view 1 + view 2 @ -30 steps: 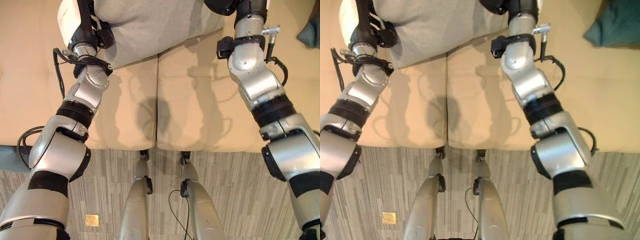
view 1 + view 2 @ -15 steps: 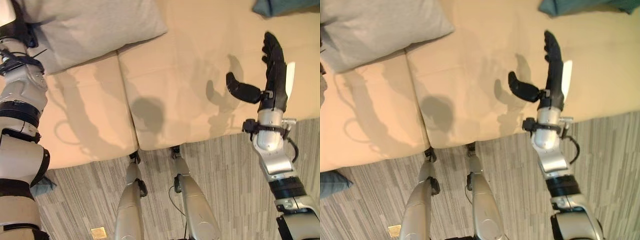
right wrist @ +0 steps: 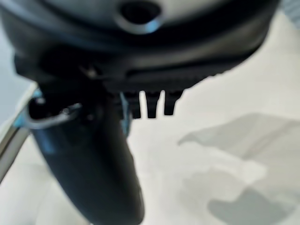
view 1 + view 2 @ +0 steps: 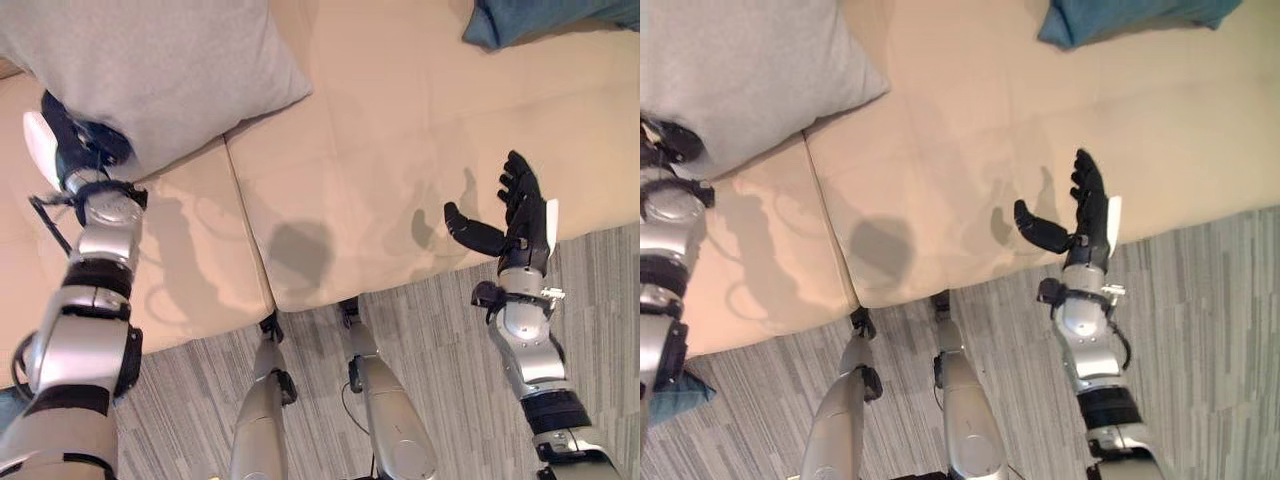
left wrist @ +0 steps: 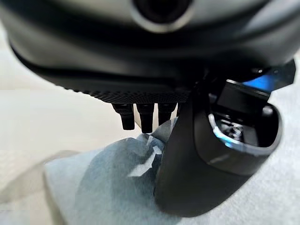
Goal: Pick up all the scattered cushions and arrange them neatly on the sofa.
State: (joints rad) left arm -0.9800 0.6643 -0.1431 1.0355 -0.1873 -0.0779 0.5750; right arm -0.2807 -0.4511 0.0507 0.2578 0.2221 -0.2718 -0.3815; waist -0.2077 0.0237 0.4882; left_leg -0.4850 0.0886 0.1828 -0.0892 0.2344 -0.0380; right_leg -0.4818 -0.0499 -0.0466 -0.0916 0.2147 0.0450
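Nearest me, at the front edge of the sofa [image 4: 400,120], the right hand [image 4: 520,225] hangs with its fingers straight and spread wide, thumb out, holding nothing. A second ago it was up at the grey cushion's far corner; it has let go and drawn back toward the floor. That, to my eye, means the cushion is placed and this arm is free for the next one.

Further in, the left hand [image 4: 75,150] stays at the near corner of the grey cushion [image 4: 150,70], thumb over the fabric, fingers opening to let it go. The cushion lies flat on the seat, skewed, one corner pointing at the seam.

Farthest back, a teal cushion [image 4: 540,18] rests against the sofa's far side.
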